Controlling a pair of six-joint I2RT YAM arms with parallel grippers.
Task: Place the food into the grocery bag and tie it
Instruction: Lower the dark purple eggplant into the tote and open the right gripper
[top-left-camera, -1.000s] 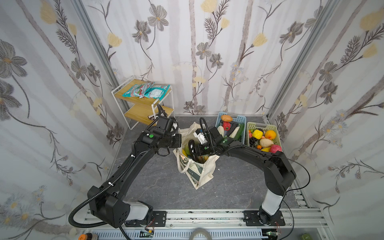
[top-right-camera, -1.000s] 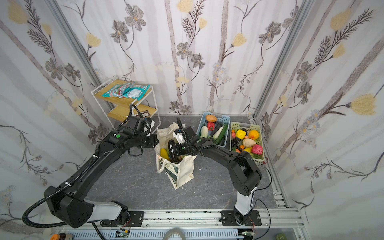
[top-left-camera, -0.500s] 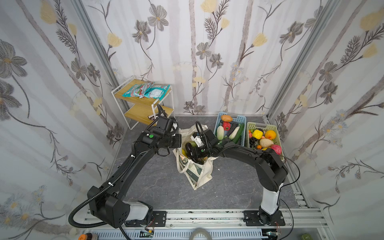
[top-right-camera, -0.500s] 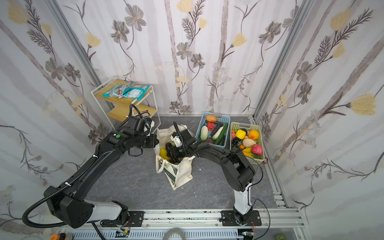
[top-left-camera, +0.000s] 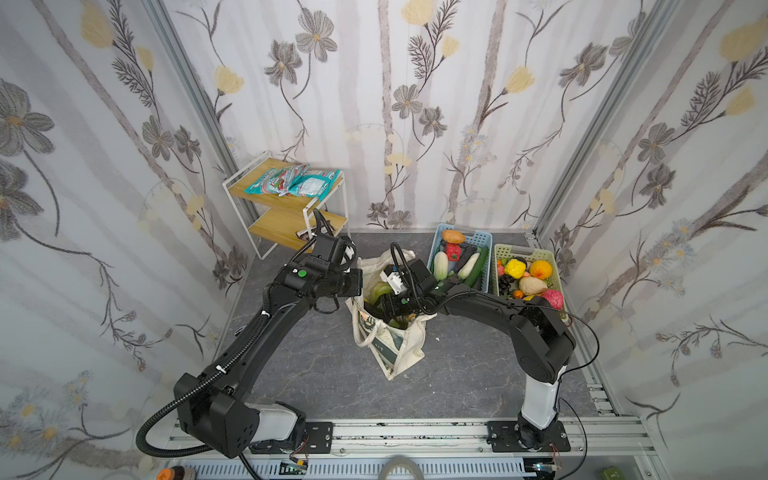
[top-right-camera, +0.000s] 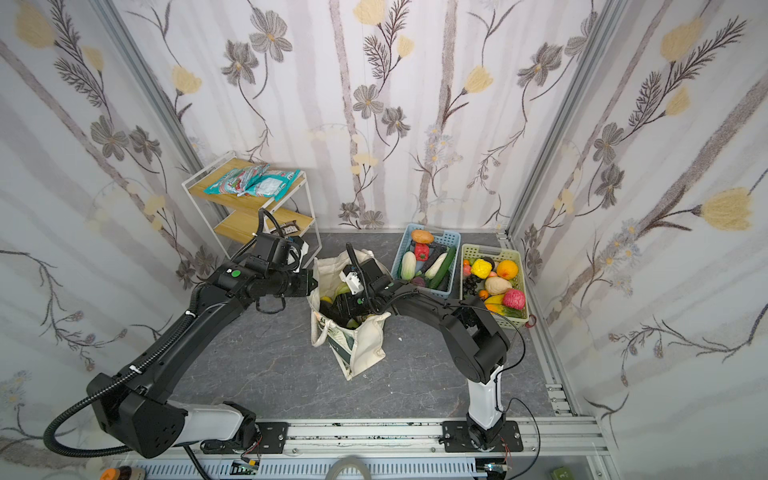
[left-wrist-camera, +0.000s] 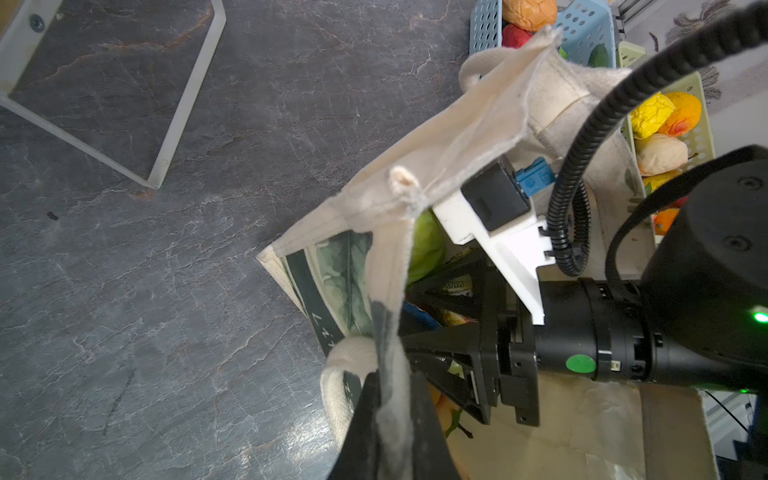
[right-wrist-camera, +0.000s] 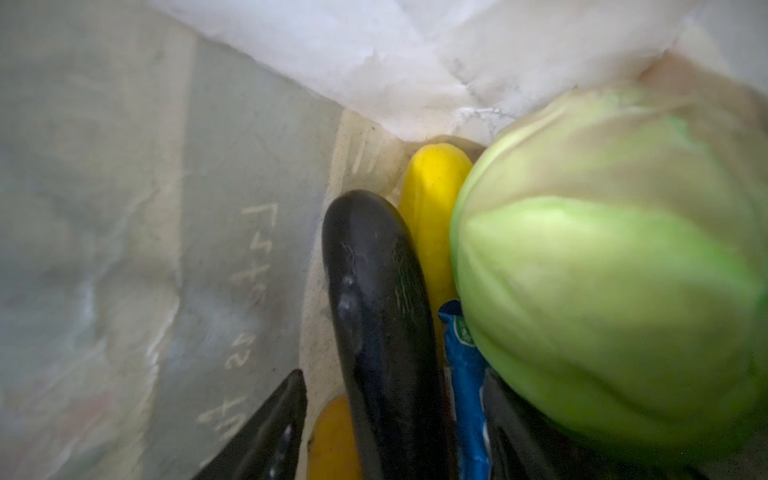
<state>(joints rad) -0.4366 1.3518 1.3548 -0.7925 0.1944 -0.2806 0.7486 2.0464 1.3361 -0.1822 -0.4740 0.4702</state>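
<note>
- Grey tabletop (top-left-camera: 311, 374), both top views: the right claw (top-left-camera: 384, 306) has sunk a little deeper into the grocery bag (top-left-camera: 399, 349), which stands mid-tabletop; the left claw (top-left-camera: 358, 283) is at its rim.
- Left wrist: the left claw (left-wrist-camera: 392, 386) stays clenched on the bag's edge; the mouth is held wide.
- Right wrist: jaws have spread clear of a dark eggplant (right-wrist-camera: 374, 311) beside the cabbage (right-wrist-camera: 602, 270); probably one more item delivered.

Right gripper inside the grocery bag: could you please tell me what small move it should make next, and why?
Probably lift the right gripper straight up out of the grocery bag. Its jaws stand clear of the dark eggplant, which lies inside beside the cabbage, and the left gripper pinches the rim, holding the mouth open.
</note>
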